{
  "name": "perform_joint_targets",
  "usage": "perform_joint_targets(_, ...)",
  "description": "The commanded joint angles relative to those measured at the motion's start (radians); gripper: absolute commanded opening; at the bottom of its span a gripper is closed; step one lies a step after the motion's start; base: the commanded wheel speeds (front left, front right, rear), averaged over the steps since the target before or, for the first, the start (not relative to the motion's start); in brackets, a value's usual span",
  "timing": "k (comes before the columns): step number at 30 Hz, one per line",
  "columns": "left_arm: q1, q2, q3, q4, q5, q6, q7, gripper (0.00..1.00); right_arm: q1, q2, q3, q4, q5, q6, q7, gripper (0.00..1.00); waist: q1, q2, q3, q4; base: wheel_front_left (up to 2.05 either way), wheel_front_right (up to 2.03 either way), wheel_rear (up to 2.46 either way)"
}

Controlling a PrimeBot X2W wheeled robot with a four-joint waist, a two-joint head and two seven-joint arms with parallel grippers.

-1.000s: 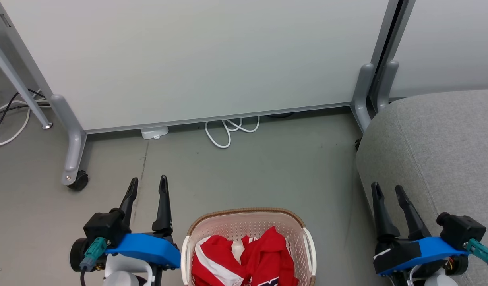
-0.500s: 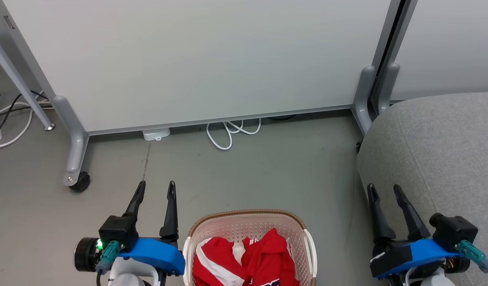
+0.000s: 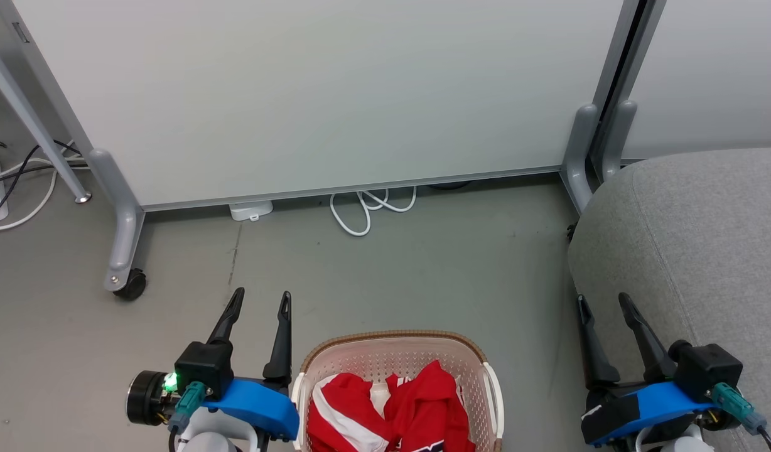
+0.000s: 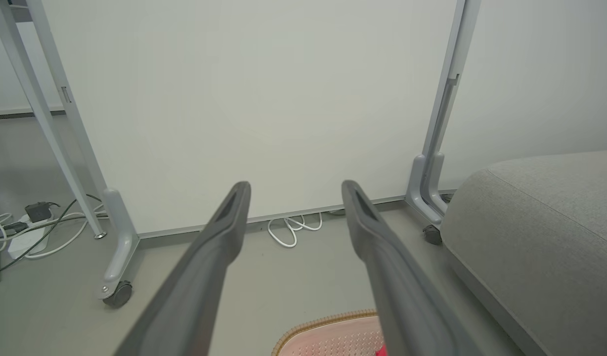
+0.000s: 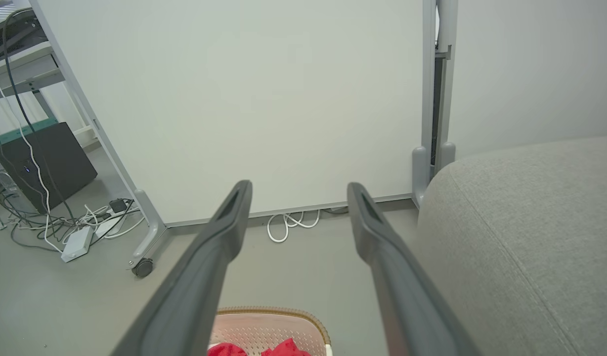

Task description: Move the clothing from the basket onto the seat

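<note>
Grey floor (image 3: 423,270) runs up to two pale partition panels: one wide panel (image 3: 329,94) and a second panel (image 3: 718,69) to its right, both on grey metal feet. One white cable (image 3: 366,212) lies coiled at the foot of the wide panel, with one small white box (image 3: 252,209) near it. One black caster (image 3: 133,285) sits under the left foot.

One basket (image 3: 392,335) stands on the floor at the bottom middle of the head view, between the two hands. The clothing lies inside it as two red pieces, side by side and touching. One is a striped piece (image 3: 338,414) with white bands, on the left, and the other is a plainer piece (image 3: 431,402) on the right. One grey seat (image 3: 706,238) stands to the right of the basket, with a strip of floor between them.

The left hand (image 3: 262,292) hangs just left of the basket, its two dark fingers spread apart and holding nothing. The right hand (image 3: 601,297) hangs at the seat's left edge, its two fingers likewise spread and empty. Both wrist views show floor, panel, the white cable and part of the basket between the parted fingers.
</note>
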Motion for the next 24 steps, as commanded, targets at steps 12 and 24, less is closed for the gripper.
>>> perform_joint_targets(12,-0.022,0.003,-0.001,0.033,-0.002,-0.002,-0.013,1.00,0.002,-0.006,-0.009,0.018,-0.037,0.001,-0.013,1.00,0.0000,-0.0001,0.003,0.005,0.00,0.00,0.00)
perform_joint_targets(24,-0.020,0.003,0.002,0.040,-0.012,-0.008,-0.013,1.00,0.003,-0.006,-0.007,0.024,-0.029,0.001,-0.013,1.00,0.0000,-0.0001,0.001,0.002,0.00,0.00,0.00)
